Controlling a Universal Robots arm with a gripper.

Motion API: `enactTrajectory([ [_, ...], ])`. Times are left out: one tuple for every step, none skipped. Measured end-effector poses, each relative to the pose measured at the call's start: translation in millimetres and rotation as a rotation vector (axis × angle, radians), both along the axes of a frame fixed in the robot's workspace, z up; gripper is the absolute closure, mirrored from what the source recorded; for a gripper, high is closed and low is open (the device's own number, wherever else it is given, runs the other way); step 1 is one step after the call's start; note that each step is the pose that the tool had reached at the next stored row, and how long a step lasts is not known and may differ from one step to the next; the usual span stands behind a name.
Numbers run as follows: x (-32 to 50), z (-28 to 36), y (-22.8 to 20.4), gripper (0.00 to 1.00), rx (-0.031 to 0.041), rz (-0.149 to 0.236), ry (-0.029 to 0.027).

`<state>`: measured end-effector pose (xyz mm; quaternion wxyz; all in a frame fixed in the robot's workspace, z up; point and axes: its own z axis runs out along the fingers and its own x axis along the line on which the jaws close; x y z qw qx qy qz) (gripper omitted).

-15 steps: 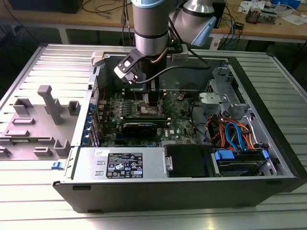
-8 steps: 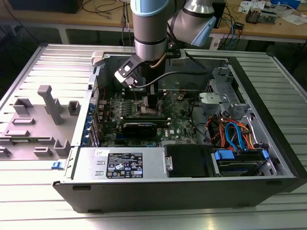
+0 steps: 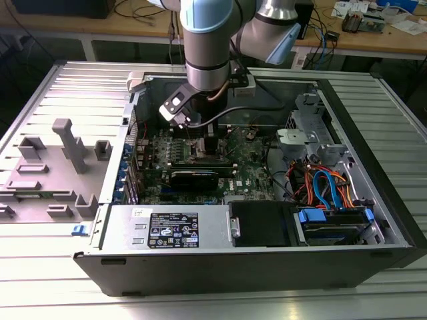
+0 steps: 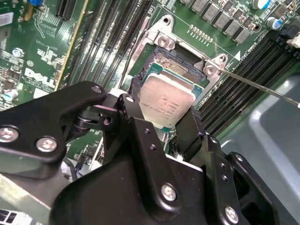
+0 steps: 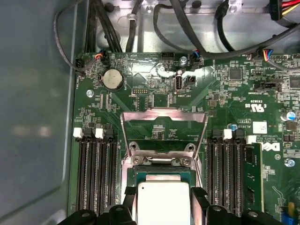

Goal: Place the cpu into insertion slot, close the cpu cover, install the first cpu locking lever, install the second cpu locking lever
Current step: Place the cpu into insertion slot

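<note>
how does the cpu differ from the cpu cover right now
The cpu has a solid dull silver top; the cpu cover is an open frame with the green board showing through its window. The cpu is gripped by the end effector over the insertion slot; the cpu cover stands flipped up beyond it, untouched. Both are squarish silver metal.

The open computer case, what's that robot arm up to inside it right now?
The arm hangs into the computer case, and its claw grips the cpu by two opposite edges, right over the insertion slot on the green board. Part of the slot's pin field lies uncovered beyond the cpu, so it looks not seated yet. The cpu cover stands flipped up at the slot's edge.
</note>
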<state>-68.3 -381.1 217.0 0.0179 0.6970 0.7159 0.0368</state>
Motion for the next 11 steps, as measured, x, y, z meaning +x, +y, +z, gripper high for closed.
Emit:
enactTrajectory([
  [0.1,-1.0,0.2,0.46,0.0001,-0.001,0.0],
  [0.0,-1.6,0.3,0.46,0.0001,-0.004,0.0001],
  [-0.1,-2.2,0.3,0.46,0.0,-0.01,0.0001],
  [-0.4,-2.8,0.3,0.46,0.0,-0.02,0.0001],
  [-0.6,-3.3,0.4,0.46,0.0,-0.024,0.0],
  [-0.8,-4.9,1.3,0.46,0.0,-0.025,0.0],
  [-1.1,-6.1,2.2,0.46,0.0002,-0.025,0.0],
  [-1.4,-6.9,2.6,0.46,0.0005,-0.025,0.0],
  [-1.8,-8.0,3.0,0.46,0.0012,-0.025,0.0],
  [-1.9,-9.3,3.1,0.46,0.0018,-0.024,-0.0001],
  [-2.0,-10.5,3.2,0.46,0.0018,-0.024,-0.0001],
])
